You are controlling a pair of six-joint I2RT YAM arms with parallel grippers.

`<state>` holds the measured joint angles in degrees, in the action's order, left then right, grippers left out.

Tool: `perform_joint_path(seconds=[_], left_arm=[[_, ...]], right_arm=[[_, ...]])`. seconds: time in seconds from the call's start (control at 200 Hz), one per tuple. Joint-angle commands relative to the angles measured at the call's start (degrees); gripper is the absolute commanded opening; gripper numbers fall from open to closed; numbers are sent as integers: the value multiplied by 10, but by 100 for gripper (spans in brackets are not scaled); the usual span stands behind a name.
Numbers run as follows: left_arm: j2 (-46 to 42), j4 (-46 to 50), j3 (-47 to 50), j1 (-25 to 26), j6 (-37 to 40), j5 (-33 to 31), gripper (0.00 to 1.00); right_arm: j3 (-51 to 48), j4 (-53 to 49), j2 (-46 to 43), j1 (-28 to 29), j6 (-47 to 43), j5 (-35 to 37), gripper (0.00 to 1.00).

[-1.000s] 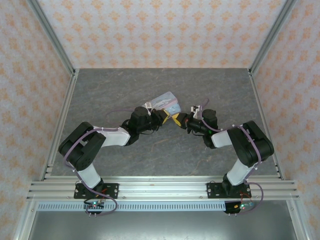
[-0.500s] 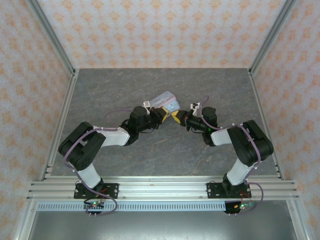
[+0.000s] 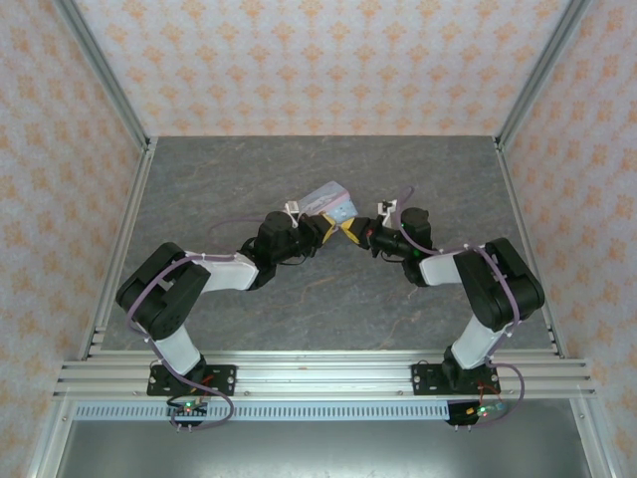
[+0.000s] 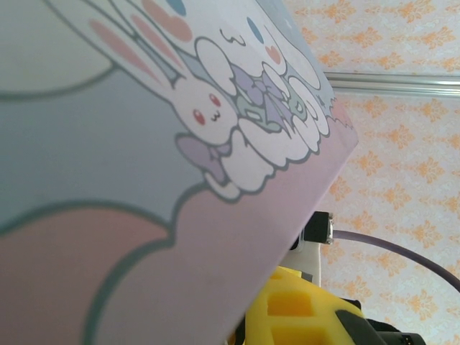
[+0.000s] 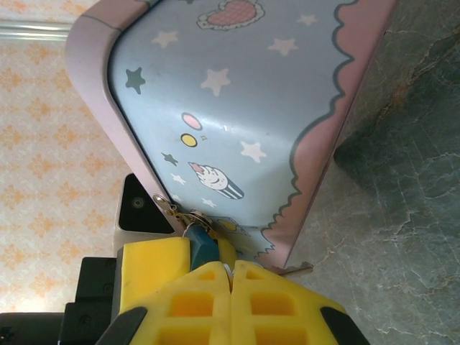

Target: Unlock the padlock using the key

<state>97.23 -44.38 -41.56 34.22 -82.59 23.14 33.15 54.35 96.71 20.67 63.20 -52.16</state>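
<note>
Your right gripper (image 5: 231, 269) is closed, its two yellow fingers pressed together with almost no gap, and its tips sit against the lower front of the tin (image 3: 331, 202). Your left gripper (image 3: 323, 229) meets that same tin from the other side and is closed on the small padlock at its front. One of its yellow fingers (image 5: 154, 262) shows in the right wrist view, just beside your right gripper's tips. There is one tin, pale blue with a pink border and printed stars and a cupcake. It stands tilted near the middle of the table (image 3: 249, 169), a little toward the far edge, with its pink lower edge above the grey surface and a shadow beneath it. There is one padlock (image 5: 203, 249), a tiny dark teal body hanging from a small metal loop on the tin's front. It is held between the left gripper's two yellow fingers, just in front of your right gripper's tips. One thin grey metal sliver, which looks like the key (image 5: 298, 269), shows between your right gripper's tips, pointing at the padlock. You cannot tell from here whether it reaches the padlock. Both arms bend inward from the table's near edge, so the two grippers nearly touch at the tin.
</note>
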Motion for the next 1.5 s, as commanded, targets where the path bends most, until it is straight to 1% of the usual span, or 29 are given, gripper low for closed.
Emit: perform_joint_path(seconds=[0.0,0.215,0.365,0.571,0.776,0.946,1.226,1.496], left_arm=[[-23,-47,-11,32,12,104,0],[-27,-43,-10,31,13,104,0],[-29,-41,-9,31,16,94,0],[-32,-35,-11,31,17,81,0],[-32,-39,-13,32,15,74,0],[-34,-41,-13,32,12,70,0],[-36,-35,-10,32,15,58,0],[-44,-23,-6,33,24,54,0]], right_arm=[[34,-1,3,15,-50,-38,0],[40,-14,8,15,-56,-45,0],[23,13,9,17,-32,-50,0],[-8,34,-16,21,-9,-45,0],[-17,6,-46,44,-22,-40,0],[-23,10,-36,53,-21,-35,0],[-33,55,-28,55,12,-29,0],[-41,36,-43,58,12,-19,0]])
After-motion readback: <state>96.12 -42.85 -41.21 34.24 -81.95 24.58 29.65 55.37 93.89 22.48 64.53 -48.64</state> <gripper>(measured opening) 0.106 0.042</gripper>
